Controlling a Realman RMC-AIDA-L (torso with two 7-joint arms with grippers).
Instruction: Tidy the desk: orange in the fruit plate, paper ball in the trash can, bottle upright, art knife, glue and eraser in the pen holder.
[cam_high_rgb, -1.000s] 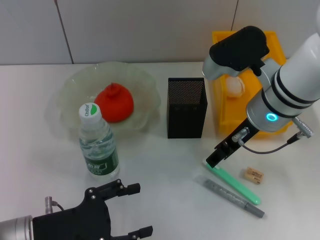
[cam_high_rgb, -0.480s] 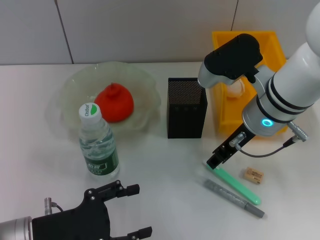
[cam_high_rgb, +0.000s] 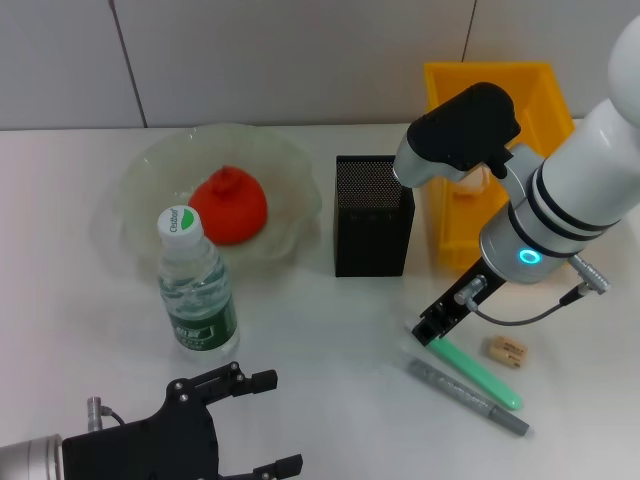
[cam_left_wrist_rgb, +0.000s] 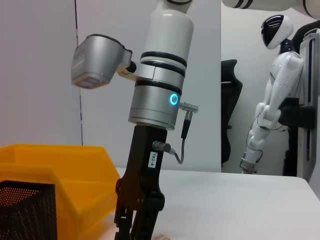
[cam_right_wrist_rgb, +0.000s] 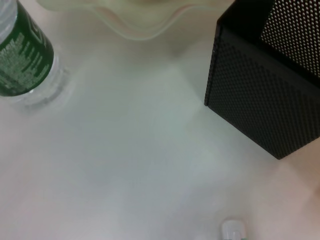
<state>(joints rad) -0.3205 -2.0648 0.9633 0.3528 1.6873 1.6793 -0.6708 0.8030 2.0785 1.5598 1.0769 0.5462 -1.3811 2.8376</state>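
A white bench holds the tidying items. The red-orange fruit already sits in the translucent, wavy-edged fruit plate, and the clear plastic water bottle with a green label stands upright just in front of the plate. A black mesh pen holder stands at the centre, with a yellow plastic bin to its right.

The right gripper hangs low over the far end of a mint-green stick — probably the art knife or the glue — which lies flat on the bench in front of the bin. A grey metallic stick lies just beside it, almost parallel, and a small tan eraser rests near them to the right. The right gripper's jaws are partly open; its fingertips look at or touching the green stick's end.

The left gripper waits at the near edge of the bench, its jaws spread apart and holding nothing.

To do this pickup well, the jaws should likely straddle the green stick across its width, clear of the grey one — then lift it and tilt it upright before lowering it into the pen holder.
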